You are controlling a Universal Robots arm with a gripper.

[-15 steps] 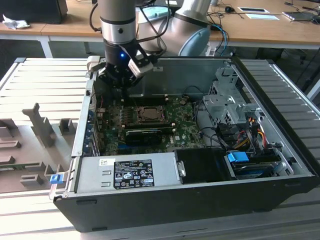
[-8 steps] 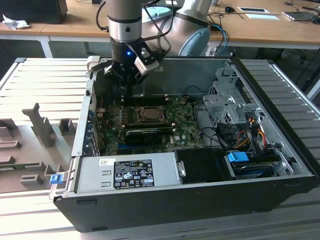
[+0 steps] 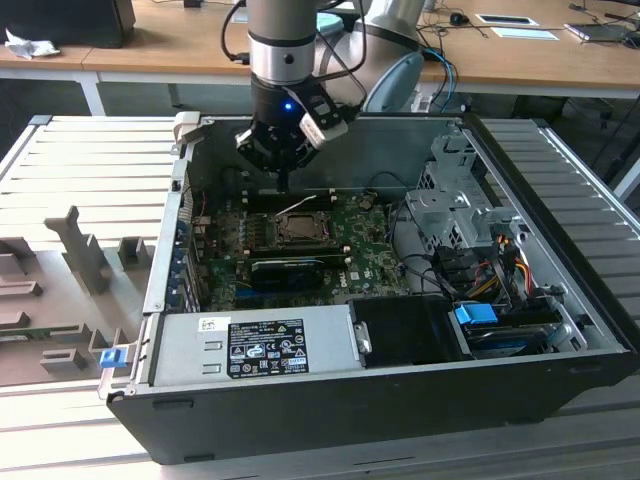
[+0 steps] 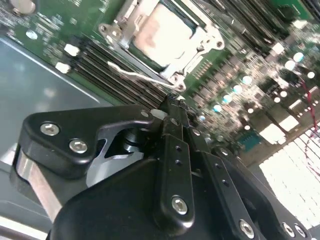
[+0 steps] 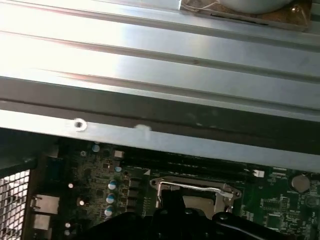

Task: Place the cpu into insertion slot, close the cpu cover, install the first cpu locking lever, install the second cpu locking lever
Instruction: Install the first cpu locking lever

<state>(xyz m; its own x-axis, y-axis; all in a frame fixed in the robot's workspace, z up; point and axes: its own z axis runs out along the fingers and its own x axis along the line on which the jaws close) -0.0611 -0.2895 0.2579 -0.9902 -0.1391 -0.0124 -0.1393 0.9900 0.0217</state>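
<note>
Gripper [image 4: 172, 107] with jaws pressed together, holding nothing, hovers just short of a raised wire locking lever [image 4: 137, 75], beyond which the cpu [image 4: 162, 35] sits in the insertion slot [image 3: 300, 229] under the closed cpu cover [image 4: 197, 47].

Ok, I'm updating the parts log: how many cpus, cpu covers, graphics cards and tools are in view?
cpu: 1
cpu cover: 1
graphics card: 1
tool: 1
Total: 4

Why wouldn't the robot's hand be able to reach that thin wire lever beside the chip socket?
It probably can: the hand hangs just above the lever, the case top is off, and nothing lies between them.
</note>
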